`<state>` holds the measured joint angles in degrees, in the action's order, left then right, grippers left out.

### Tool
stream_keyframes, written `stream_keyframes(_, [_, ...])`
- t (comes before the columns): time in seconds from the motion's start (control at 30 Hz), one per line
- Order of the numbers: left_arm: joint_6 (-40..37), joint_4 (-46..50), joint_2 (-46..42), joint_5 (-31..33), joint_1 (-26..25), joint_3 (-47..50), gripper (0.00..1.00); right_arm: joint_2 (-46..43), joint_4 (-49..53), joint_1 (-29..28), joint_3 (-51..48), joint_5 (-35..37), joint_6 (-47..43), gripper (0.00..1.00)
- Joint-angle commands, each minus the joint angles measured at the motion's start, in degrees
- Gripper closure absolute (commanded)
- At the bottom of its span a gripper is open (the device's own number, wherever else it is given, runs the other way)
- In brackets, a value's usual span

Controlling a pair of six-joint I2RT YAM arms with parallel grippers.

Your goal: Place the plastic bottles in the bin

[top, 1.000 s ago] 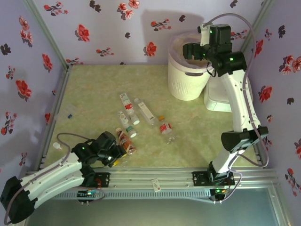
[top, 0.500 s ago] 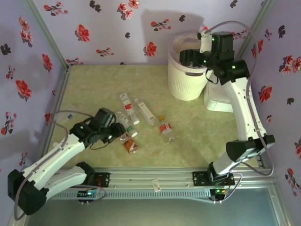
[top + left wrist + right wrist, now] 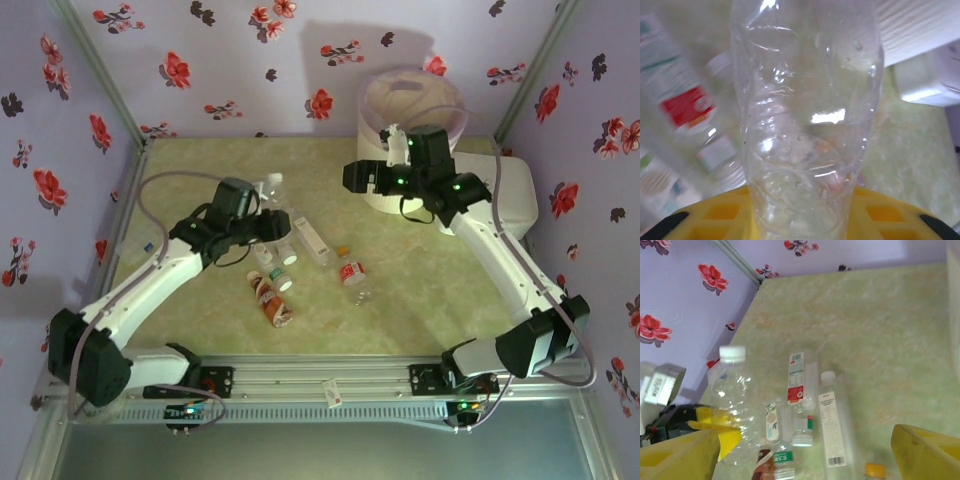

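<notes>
Lilac walls [image 3: 200,60] with red flowers are closing in a pale green marbled table [image 3: 200,170]. I am seeing the left gripper [image 3: 270,224] clamped on a clear bottle [image 3: 805,125]. It is pinching the lower body between its yellow fingers [image 3: 720,215] and holding it upright at the left-middle of the table. That bottle is crumpled and see-through, and it is wearing a white cap [image 3: 733,353]. Just right of it the other bottles [image 3: 310,240] are lying scattered mid-table. Most are clear ones with differing labels, with an orange-capped bottle [image 3: 352,275] among them and a brown bottle [image 3: 272,302] nearest the arms. The left wrist picture is blurring what is probably one of the labelled ones behind the held bottle. The right gripper [image 3: 353,177] is hanging with its jaws spread wide, gripping nothing, near the left side of the bin [image 3: 400,92]. The bin is standing at the far right, cream and ribbed, with a pink liner folded over its rim. I am also seeing a white box [image 3: 512,195] sitting just beside it.
</notes>
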<state>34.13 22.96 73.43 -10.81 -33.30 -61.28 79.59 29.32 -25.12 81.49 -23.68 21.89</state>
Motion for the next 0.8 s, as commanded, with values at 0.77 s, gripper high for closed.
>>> stream_keyframes(0.77, [-12.03, -14.76, 2.28, -19.87, 0.24, -1.3, 0.63, 10.81, -23.88, -8.19, -2.65, -12.21, 17.92, 0.18])
